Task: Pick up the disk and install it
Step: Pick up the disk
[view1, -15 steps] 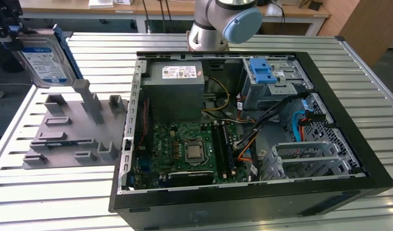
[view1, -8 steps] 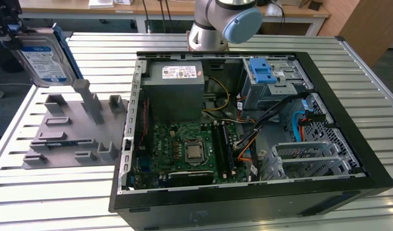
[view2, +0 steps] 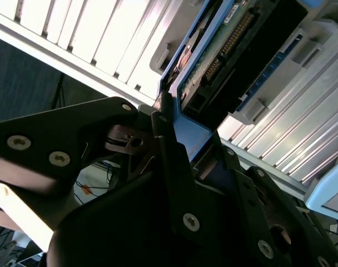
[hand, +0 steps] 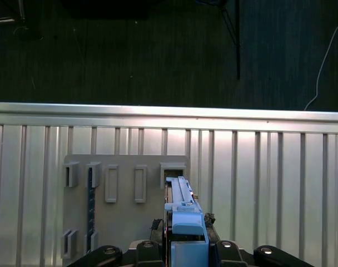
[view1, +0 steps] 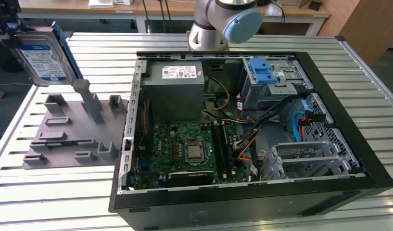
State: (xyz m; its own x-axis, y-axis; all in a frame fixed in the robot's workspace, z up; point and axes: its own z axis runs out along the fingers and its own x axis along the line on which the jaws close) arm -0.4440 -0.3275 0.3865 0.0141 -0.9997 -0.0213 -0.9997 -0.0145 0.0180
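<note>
**Disk clamped in the gripper, in the air over the grey holder**

At the exterior view's far left, the disk (view1: 45,57) is held upright above the far end of the grey holder (view1: 68,130). Its upper corner is hidden behind dark gripper parts that the picture's edge cuts off. In the first wrist view the disk (hand: 180,194) is seen edge-on over the holder (hand: 124,194), so its label is hidden. In the second wrist view the disk (view2: 213,55) shows its green underside and a black connector, and its far end runs out of the picture. There the gripper (view2: 183,130) is pressed together on the disk's blue end, pinching it between black fingers (view2: 163,139).

The disk is a flat silver rectangle with blue rails along its sides. Its face carries a white label with a blue band, and I cannot make out the print.

The holder rests on the slatted metal table (view1: 55,192). To its right the computer case (view1: 350,144) lies open. Inside it are a grey box (view1: 177,91) with a white sticker whose print I cannot read, a green main board (view1: 190,154), and further right a blue clip (view1: 263,70). The arm (view1: 222,21) stands behind the case, its upper part cut off.
</note>
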